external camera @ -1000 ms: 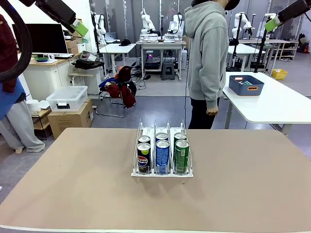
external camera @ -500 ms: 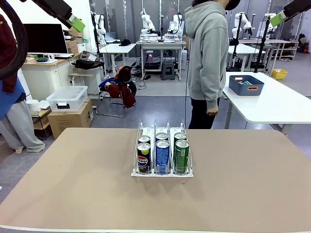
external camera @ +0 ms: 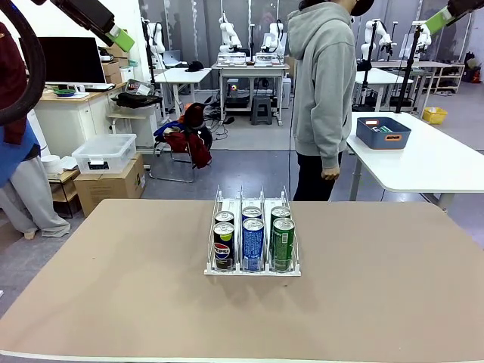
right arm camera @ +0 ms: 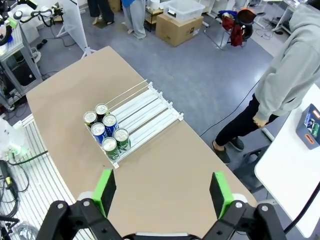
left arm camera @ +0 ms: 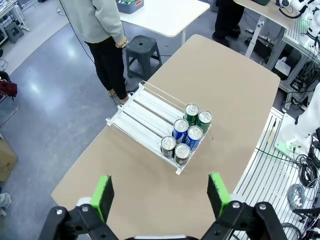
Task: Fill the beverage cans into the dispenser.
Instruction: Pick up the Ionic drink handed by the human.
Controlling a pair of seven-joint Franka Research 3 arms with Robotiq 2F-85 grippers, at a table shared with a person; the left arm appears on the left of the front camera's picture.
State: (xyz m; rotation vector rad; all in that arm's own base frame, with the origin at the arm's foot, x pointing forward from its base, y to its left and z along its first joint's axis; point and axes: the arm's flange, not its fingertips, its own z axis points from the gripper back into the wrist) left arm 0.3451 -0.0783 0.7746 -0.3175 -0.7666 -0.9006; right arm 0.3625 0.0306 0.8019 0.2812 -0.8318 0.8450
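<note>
Cans (external camera: pixel 252 242) sit in all three lanes of the rack (external camera: pixel 252 271), so the job looks done, and the left gripper (left arm camera: pixel 160 192) and right gripper (right arm camera: pixel 162 192) hang high, open and empty.

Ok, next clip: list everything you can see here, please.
beverage cans: six; two black, two blue, two green; one colour per lane, at the dispenser's robot-side end
dispenser: one; clear, white base; middle of the table
table: one; brown; under the dispenser
bin: one; blue; on the white side table, far right
person: one; grey hoodie; standing at the far side
left hand: open; high above the table
right hand: open; high above the table
</note>
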